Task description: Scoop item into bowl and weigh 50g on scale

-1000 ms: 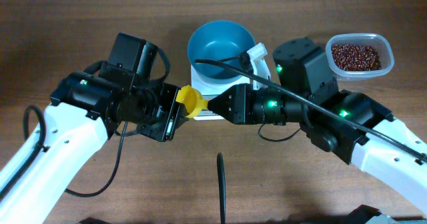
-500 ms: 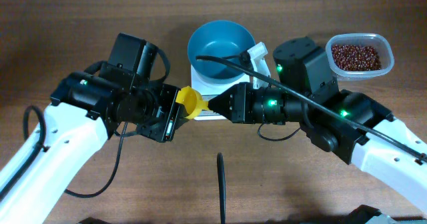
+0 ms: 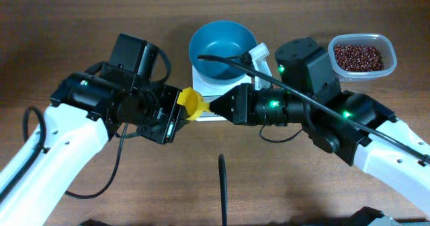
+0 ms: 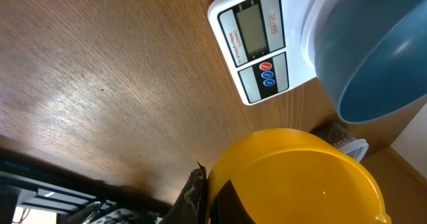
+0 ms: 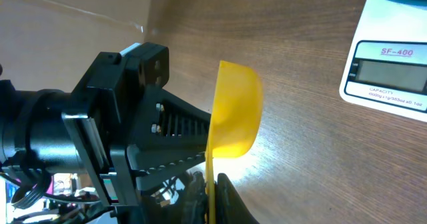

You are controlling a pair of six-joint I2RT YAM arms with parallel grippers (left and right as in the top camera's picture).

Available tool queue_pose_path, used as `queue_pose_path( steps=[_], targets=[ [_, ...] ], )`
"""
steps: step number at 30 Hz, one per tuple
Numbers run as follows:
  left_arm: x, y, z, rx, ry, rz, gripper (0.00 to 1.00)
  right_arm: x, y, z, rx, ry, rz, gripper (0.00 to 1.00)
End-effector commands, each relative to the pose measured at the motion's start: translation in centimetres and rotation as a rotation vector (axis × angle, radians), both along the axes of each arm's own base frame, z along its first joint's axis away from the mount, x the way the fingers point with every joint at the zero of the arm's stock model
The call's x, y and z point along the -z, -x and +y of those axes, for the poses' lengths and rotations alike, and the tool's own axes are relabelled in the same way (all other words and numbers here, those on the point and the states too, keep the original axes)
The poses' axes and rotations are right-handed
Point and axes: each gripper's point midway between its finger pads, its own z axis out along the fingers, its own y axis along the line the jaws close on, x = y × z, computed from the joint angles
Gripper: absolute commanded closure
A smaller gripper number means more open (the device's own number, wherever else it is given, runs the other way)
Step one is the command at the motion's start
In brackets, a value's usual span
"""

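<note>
From where I stood above, the scale (image 3: 207, 86) lay mostly hidden under the bowl (image 3: 218, 41) and the right gripper (image 3: 215, 106), with its display out of sight. In the left wrist view the display (image 4: 252, 29) was too faint to read. The bowl ran off the right edge there, and the clear tub (image 4: 347, 143) only peeped out behind the yellow scoop (image 4: 293, 177), its contents a blur. The right wrist view cut the scale at its right edge, and the scoop's handle vanished into the jaws at the bottom.
</note>
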Motion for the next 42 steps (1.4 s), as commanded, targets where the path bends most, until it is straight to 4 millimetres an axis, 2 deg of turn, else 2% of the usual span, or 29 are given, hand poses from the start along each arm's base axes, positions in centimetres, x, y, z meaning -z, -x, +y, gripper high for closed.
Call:
queue_pose_path(
  steps=[1, 11, 15, 30, 36, 42],
  targets=[
    [-0.36, -0.29, 0.04, 0.023, -0.015, -0.028, 1.00, -0.81, 0.11, 0.52, -0.026, -0.016, -0.017, 0.87],
    [-0.49, -0.48, -0.11, 0.025, -0.007, -0.037, 1.00, -0.80, 0.11, 0.52, -0.026, -0.016, -0.016, 0.85],
    [-0.54, -0.16, -0.92, 0.054, -0.007, -0.047, 1.00, -0.80, 0.11, 0.51, -0.026, -0.016, -0.017, 0.85],
    [-0.41, -0.62, -0.47, 0.027, -0.033, -0.059, 1.00, -0.60, 0.26, 0.45, -0.027, -0.010, -0.006, 0.90],
    [-0.52, -0.84, -0.56, 0.026, -0.029, -0.069, 1.00, -0.68, 0.41, 0.52, -0.036, -0.016, -0.003, 0.84],
    [-0.50, -0.82, -0.55, 0.012, -0.027, -0.061, 1.00, -0.69, 0.47, 0.55, -0.039, -0.018, -0.001, 0.85]
  ],
)
